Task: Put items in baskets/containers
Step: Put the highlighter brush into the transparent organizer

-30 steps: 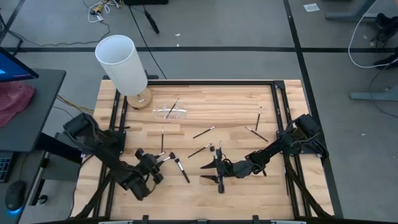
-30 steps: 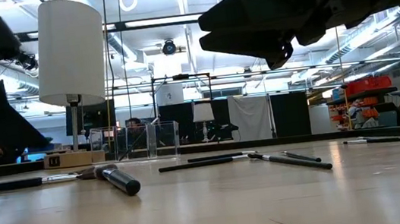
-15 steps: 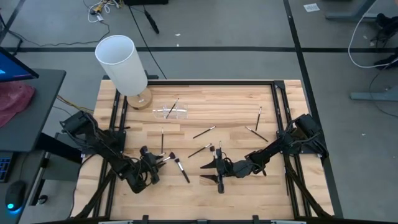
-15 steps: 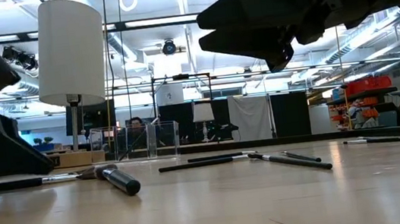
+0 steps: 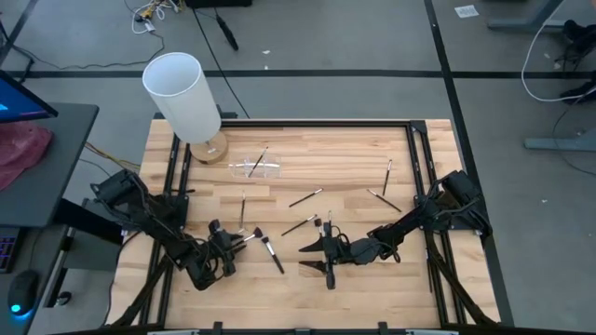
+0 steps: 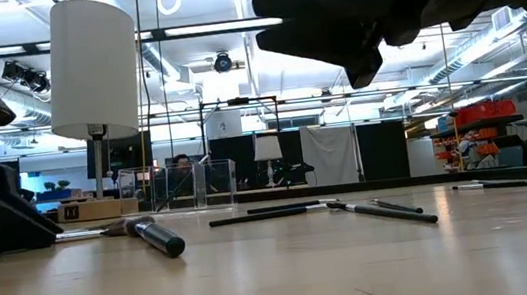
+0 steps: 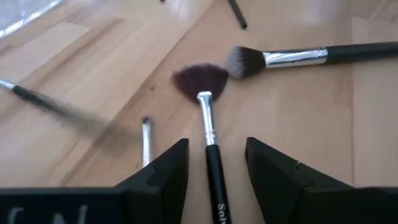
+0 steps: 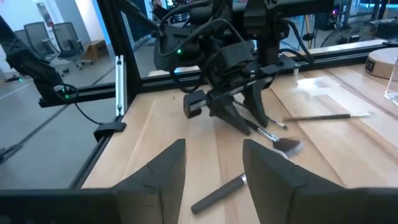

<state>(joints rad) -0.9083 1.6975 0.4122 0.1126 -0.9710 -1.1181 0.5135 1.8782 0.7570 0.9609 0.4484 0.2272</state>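
Observation:
Several thin dark makeup brushes lie flat on the wooden table. My left gripper is down at the table, open. In the left wrist view its fingers stand on either side of a fan brush's black handle, and I see no touch. The fan head points away, toward a fluffy brush. My right gripper hovers open above the table, facing the left one, with a brush handle lying below it. The clear holder stands farther back with one brush in it.
A tall white cylinder on a round wooden base stands at the far left corner, beside the holder. More brushes lie mid-table and toward the right. Black rails run along the table's sides. The near part of the table is bare wood.
My left gripper has come down to the table, settling over the fan brush beside the other brushes at the near left. A thin brush beside the gripper is shifting; the other brushes have not moved. My right arm has kept still.

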